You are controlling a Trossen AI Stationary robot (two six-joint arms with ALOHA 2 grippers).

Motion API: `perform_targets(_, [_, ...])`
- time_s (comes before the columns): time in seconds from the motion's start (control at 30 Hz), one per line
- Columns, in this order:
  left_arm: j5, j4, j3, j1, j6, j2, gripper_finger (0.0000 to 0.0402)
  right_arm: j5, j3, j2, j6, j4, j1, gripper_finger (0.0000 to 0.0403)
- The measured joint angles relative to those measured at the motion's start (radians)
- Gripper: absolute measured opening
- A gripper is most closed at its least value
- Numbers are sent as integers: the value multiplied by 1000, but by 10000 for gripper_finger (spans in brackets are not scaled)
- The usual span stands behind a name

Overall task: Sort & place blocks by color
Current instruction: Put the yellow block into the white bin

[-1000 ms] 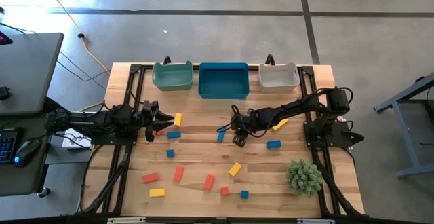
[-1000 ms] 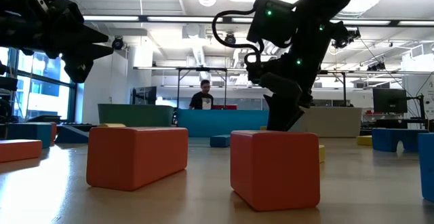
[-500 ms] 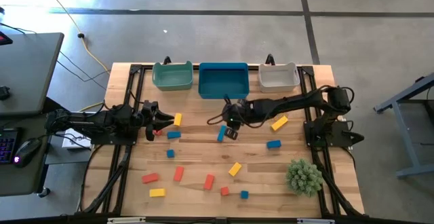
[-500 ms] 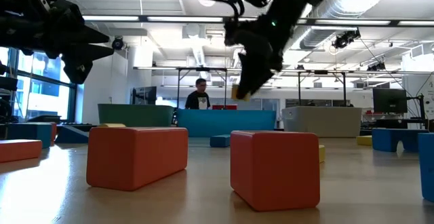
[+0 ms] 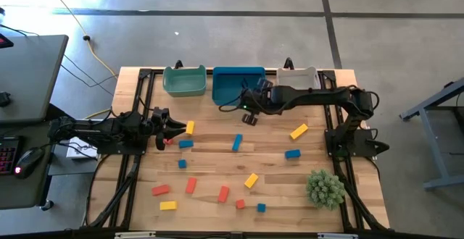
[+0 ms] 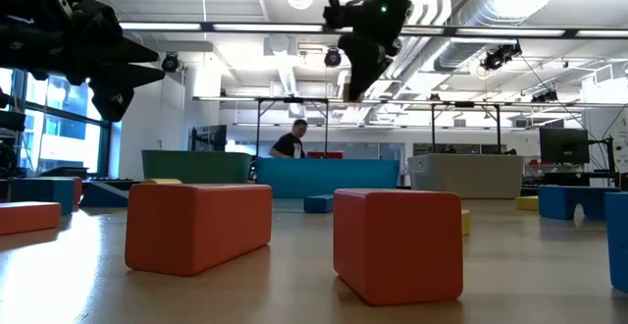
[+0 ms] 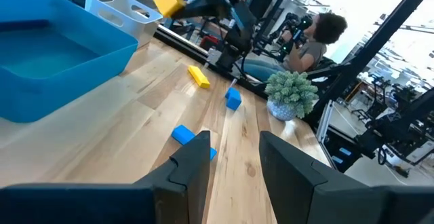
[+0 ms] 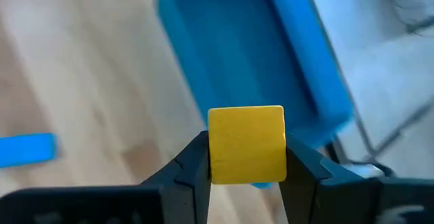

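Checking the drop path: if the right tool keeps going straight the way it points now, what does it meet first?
Most likely the blue bin. The right tool, shut on a yellow block, points at its near wall and inside, with nothing between in the right wrist view. The high view puts it at the bin's front edge; height is unclear.

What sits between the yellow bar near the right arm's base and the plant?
One small blue block lies between the yellow bar and the plant; otherwise bare tabletop. The high view shows it.
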Motion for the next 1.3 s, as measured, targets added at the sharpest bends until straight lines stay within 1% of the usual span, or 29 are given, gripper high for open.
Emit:
perform_targets(0.2, [-30, 1, 0, 0, -84, 0, 117, 91, -2, 0, 57, -127, -62, 106])
perform_targets(0.4, [-122, 17, 0, 0, -102, 0, 117, 164, -36, -30, 112, -170, -152, 106])
perform_targets(0.57, [-216, 32, 0, 0, -96, 0, 117, 180, -38, -47, 143, -210, -279, 106])
perform_targets(0.7, [-246, 34, 0, 0, -47, 0, 117, 185, -38, -47, 162, -272, -404, 106])
perform_targets(0.87, [-249, 35, 0, 0, -41, 0, 117, 54, -39, -47, 126, -263, -555, 106])
perform_targets(1.03, [-250, 35, 0, 0, -41, 0, 117, -137, -39, -47, 121, -256, -688, 106])
perform_targets(1.1, [-250, 35, 0, 0, -41, 0, 117, -198, -39, -47, 120, -255, -732, 106])
perform_targets(1.3, [-263, 36, 0, 0, -69, 0, 117, -338, -55, -43, 113, -237, -827, 106])
